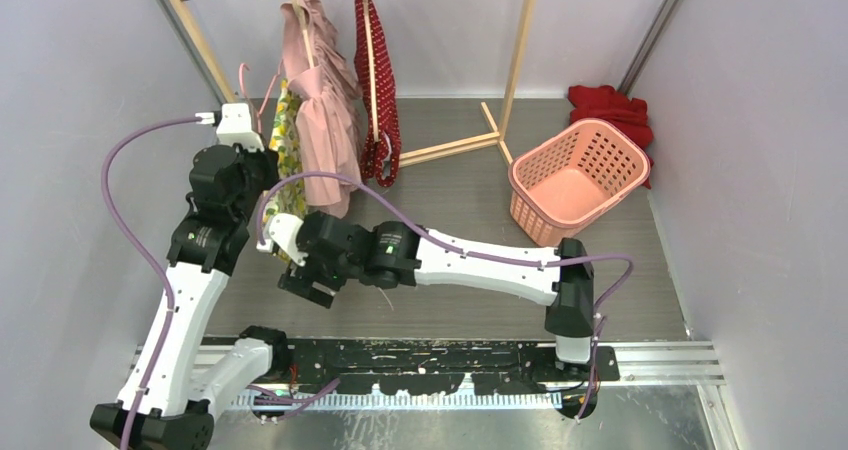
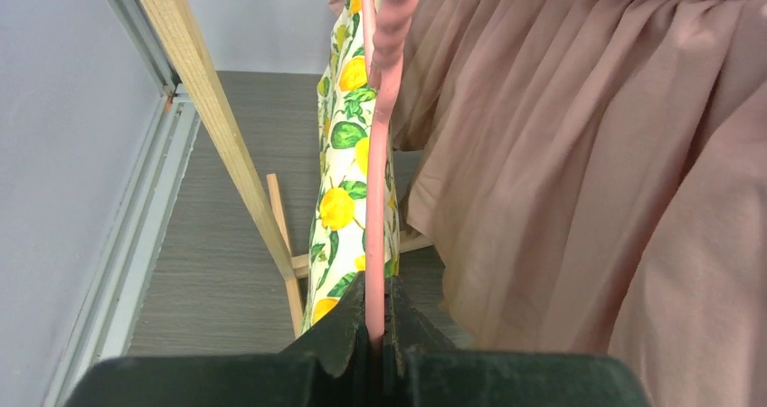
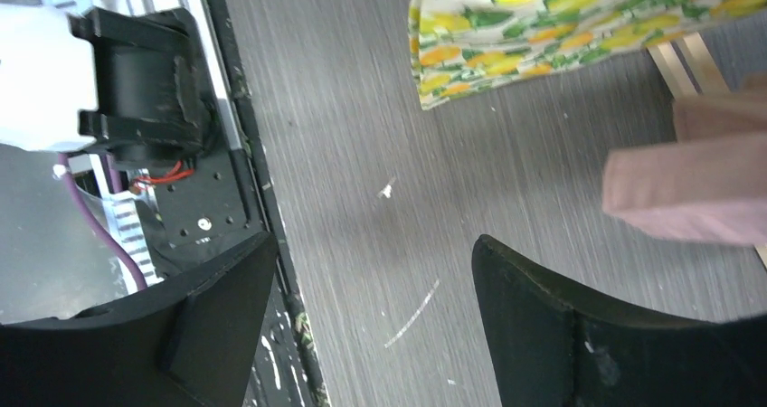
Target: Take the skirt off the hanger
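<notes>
Up at the clothes rack [image 1: 520,50], the left gripper [image 2: 378,330] is clamped tight on the thin bar of a pink hanger [image 2: 375,199]. The lemon-print skirt [image 2: 342,154] hangs just behind that bar, and a pink dress [image 2: 561,154] crowds in beside it. Lower down, the right gripper [image 3: 371,271] hovers over the grey surface [image 3: 362,108] with its jaws spread wide and nothing between them, the skirt's hem ahead of it and not touched. The step in hand looks to be steadying the hanger while the free arm lines up on the cloth. The skirt is not yet off, so the job appears barely begun. By this reading, the next move calls for the right gripper to reach the hem, close on the lemon fabric alone rather than the dress, and draw it down and away while the left holds the hanger firm. A pink basket [image 1: 575,180] sits well apart to the right, with a red cloth [image 1: 610,105] behind it. No brand or writing can be read, and the small markings on the left arm's casing are too fine to make out.
</notes>
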